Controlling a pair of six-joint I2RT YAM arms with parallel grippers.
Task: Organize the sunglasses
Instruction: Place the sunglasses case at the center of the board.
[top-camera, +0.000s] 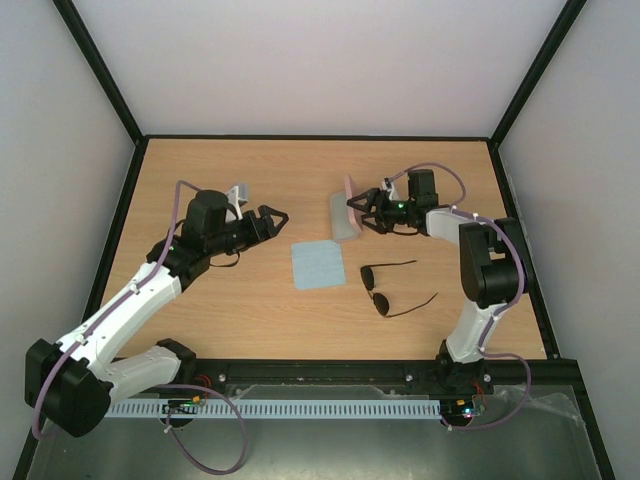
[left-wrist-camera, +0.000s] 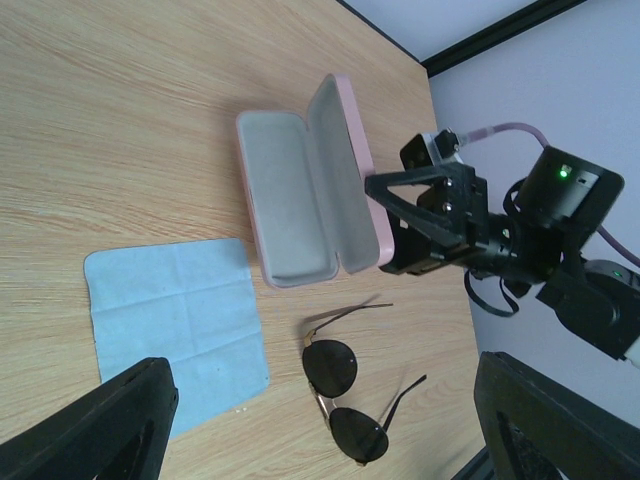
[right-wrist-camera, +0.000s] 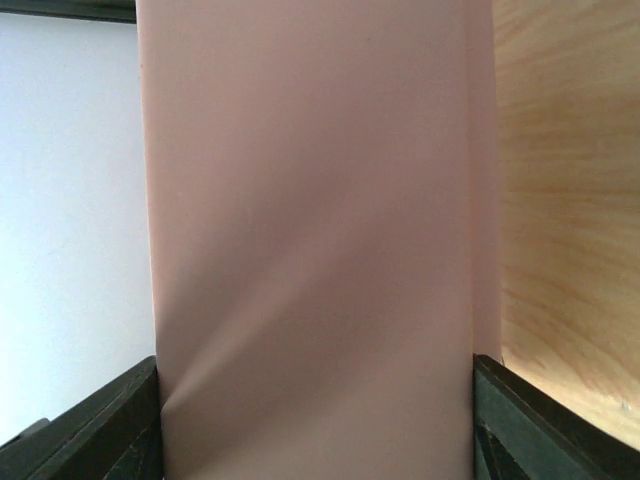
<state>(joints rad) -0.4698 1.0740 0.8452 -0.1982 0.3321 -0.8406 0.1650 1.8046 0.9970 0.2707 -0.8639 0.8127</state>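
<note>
Wooden table (top-camera: 200, 320), sunglasses (left-wrist-camera: 331, 366) lying near right claw (top-camera: 356, 212) clasping pink case (left-wrist-camera: 290, 200), left claw (top-camera: 276, 221) open, apart.

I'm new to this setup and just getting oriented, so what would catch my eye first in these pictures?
An open pink case stands out at the far middle of the table, its raised lid held in the jaws of the right gripper. Nearer, the sunglasses lie unfolded just right of a light blue cloth, while the left gripper hovers open to the case's left.
</note>
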